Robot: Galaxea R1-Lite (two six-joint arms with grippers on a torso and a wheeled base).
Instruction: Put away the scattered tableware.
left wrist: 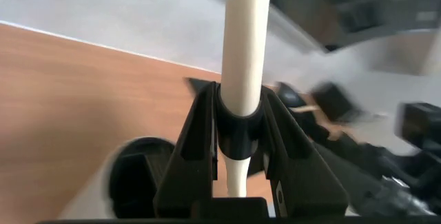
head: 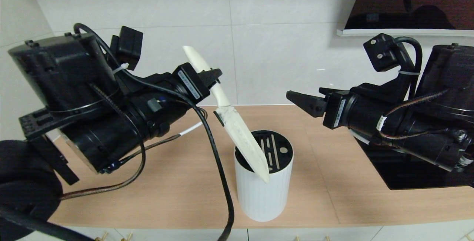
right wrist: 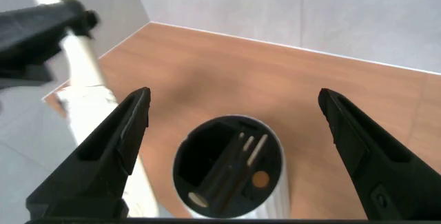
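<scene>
Head view: the left gripper point(head: 211, 80) sits at about 10 o'clock from the knife block point(head: 263, 185), its fingers clamped on the handle of a white ceramic knife point(head: 226, 111); the knife is tilted, handle end toward 11 o'clock and blade running down toward 5 o'clock; its tip overlaps the near rim of the block, and whether it touches cannot be told; the block is a white ribbed cylinder with a black slotted top, upright on the wooden countertop point(head: 155, 189); the right gripper point(head: 305, 96) hangs at about 2 o'clock from the block, fingers spread and holding nothing, well apart from the knife; a black cooktop point(head: 403, 174) is set into the counter at 3 o'clock of the block; a dark range hood point(head: 407, 4) is at 1 o'clock, against the white tiled wall point(head: 277, 48).

Left wrist view: the left gripper point(left wrist: 238, 120) has both fingers pressed against the cream handle of the knife point(left wrist: 244, 45), which stands out past the fingertips; the dark top of the knife block point(left wrist: 138, 176) lies beyond the fingers, blurred, on the countertop point(left wrist: 83, 93).

Right wrist view: the right gripper point(right wrist: 233, 96) is wide apart, with the knife block point(right wrist: 231, 165) seen between its two fingers, untouched; the slots and a round hole in the block's top are visible; the knife point(right wrist: 86, 93) hangs just beside the block, pinched by the left gripper point(right wrist: 41, 27); the countertop point(right wrist: 310, 86) meets the wall point(right wrist: 310, 3) behind.
</scene>
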